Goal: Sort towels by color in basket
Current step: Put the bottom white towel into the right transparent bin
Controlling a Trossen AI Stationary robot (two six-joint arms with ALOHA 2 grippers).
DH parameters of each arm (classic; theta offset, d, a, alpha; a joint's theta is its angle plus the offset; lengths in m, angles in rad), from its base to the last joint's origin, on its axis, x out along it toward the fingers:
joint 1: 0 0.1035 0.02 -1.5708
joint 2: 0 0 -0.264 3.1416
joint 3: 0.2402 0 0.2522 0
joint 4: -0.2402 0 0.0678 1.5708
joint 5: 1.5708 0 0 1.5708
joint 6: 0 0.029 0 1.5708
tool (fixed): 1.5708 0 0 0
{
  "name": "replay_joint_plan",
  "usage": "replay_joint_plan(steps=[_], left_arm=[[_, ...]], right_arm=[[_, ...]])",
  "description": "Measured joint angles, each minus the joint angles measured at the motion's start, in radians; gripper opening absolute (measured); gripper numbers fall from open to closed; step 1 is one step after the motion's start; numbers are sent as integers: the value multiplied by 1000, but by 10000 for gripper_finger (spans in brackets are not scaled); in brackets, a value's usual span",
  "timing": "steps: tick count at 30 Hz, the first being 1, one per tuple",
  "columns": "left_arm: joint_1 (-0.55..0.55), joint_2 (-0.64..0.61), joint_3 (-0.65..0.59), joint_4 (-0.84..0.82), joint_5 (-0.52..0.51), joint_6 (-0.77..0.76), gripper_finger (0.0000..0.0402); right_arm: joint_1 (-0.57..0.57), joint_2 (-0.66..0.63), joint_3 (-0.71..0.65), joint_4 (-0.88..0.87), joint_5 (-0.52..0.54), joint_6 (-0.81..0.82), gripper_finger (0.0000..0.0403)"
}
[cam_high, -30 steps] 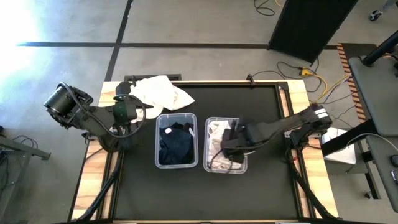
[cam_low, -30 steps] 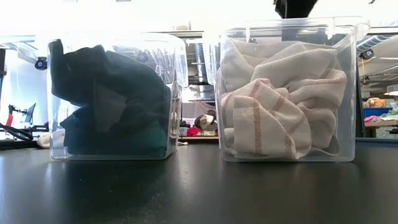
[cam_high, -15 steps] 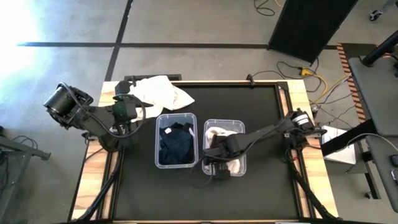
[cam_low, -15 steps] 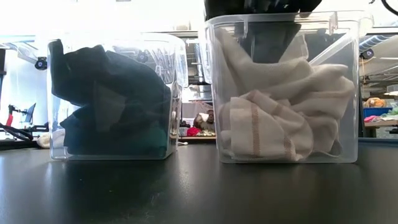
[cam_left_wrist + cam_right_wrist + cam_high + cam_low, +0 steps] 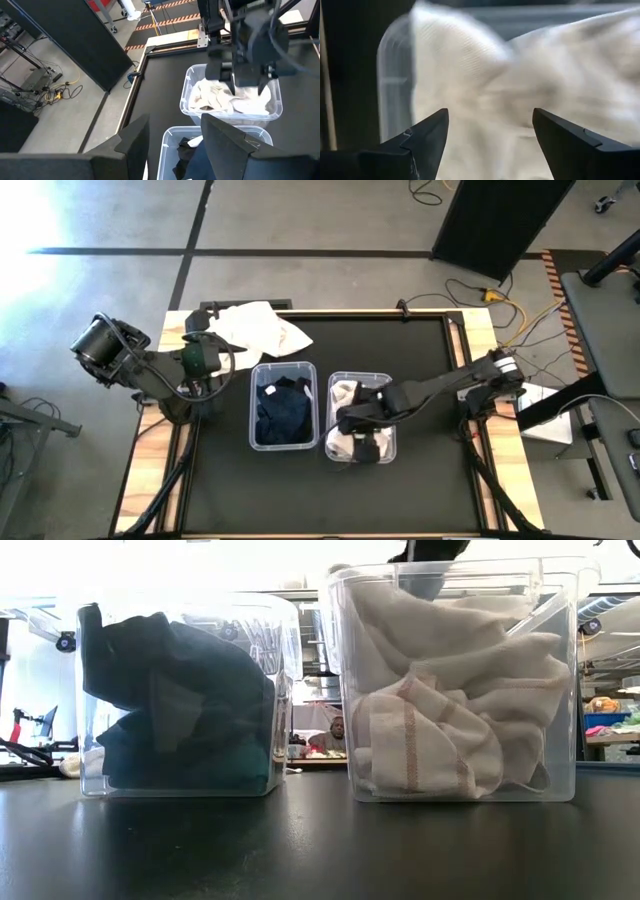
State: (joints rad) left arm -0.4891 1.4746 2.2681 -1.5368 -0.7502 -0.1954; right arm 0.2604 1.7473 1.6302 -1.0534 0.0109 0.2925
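The white towel (image 5: 258, 326), soft, light and best pinched at a raised fold, lies at the table's far left corner beside the left gripper (image 5: 190, 338), jaws parted and empty, while the right gripper (image 5: 487, 135) hangs open over the light bin (image 5: 360, 442).

R hand (image 5: 487, 145) open, empty; L hand (image 5: 172, 145) open, parked.

Dark towels (image 5: 175, 700); cream red-striped towels (image 5: 450, 710).
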Motion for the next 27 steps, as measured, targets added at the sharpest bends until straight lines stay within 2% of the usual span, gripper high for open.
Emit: replay_joint_plan(steps=[4, 9, 14, 18, 23, 27], left_arm=[[0, 0, 0, 0, 0, -13, 162], [0, 0, 0, 0, 0, -38, 162], [0, 0, -10, -37, 0, -95, 162], [0, -13, -49, -36, 0, -122, 162], [0, -50, -150, -34, 0, -147, 162], [12, -85, -246, -35, 21, -211, 162]], right_arm=[[0, -70, -1, -35, 39, 40, 281], [1, -134, -11, 45, 284, 100, 282], [1, -96, -56, 132, 286, 56, 273], [1, -27, -145, 195, 278, 56, 270], [-1, 61, -272, 279, 240, 99, 280], [0, 93, -295, 279, 235, 101, 293]])
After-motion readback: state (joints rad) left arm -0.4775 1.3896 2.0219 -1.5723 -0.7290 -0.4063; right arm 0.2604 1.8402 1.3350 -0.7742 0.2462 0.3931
